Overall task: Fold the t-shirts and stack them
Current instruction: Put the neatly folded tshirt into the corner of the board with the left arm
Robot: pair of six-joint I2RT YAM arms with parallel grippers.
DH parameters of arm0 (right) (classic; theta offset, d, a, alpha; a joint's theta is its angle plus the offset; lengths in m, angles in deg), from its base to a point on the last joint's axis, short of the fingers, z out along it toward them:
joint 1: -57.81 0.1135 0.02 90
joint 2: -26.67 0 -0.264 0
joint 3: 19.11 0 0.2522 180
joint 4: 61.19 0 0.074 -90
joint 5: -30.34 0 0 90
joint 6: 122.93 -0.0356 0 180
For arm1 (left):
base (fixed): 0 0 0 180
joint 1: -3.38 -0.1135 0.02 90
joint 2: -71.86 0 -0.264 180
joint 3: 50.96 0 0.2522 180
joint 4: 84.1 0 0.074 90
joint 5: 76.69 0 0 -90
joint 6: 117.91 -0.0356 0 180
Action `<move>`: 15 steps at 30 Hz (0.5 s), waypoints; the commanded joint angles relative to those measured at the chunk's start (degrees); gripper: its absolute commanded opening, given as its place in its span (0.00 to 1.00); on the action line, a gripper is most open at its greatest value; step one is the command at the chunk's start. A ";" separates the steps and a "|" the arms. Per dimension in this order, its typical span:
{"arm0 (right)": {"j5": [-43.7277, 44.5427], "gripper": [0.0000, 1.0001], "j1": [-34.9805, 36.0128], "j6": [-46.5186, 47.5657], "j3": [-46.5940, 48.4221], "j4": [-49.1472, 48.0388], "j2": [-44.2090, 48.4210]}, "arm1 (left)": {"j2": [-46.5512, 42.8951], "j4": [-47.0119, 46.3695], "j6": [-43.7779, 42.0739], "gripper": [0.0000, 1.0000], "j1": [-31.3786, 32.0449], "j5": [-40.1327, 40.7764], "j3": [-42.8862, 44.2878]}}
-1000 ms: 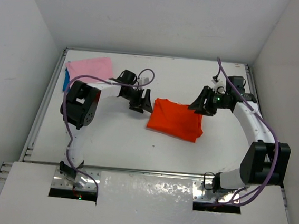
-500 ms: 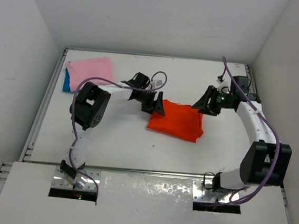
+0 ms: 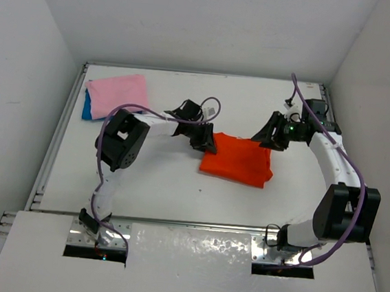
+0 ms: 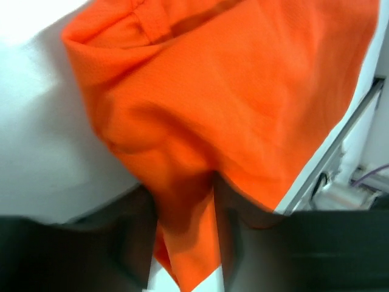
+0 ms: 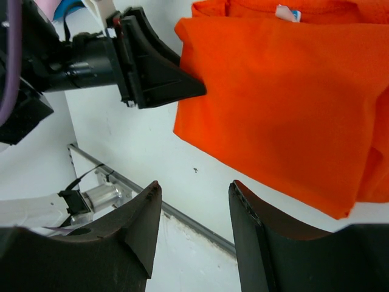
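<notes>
The left pincer (image 4: 182, 196) is nearly closed, nipping a fold at the left edge of the orange-red t-shirt (image 3: 238, 160), which lies folded mid-worktop (image 3: 163, 184). The right pincer (image 5: 194, 188) is spread wide and holds nothing, poised over the shirt's far right corner. The pink t-shirt (image 3: 119, 92) lies on the blue t-shirt (image 3: 86, 110) at the far left.

Overhead view: bright, even, diffuse light; faint soft shadows on white counter (image 3: 157, 184); speckled glare on glossy near strip (image 3: 192, 246). Left wrist view: soft and blurred; folded bright orange-red cloth t-shirt (image 4: 243, 103) smeared, counter corner blown white, dark claw fingers (image 4: 130, 243) unfocused. Right wrist view: sharp, evenly lit.
</notes>
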 commanded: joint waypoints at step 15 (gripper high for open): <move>-1.07 0.47 -0.89 -0.64 1.95 -1.48 1.66 | 0.84 7.07 1.14 0.00 -3.09 7.21 16.69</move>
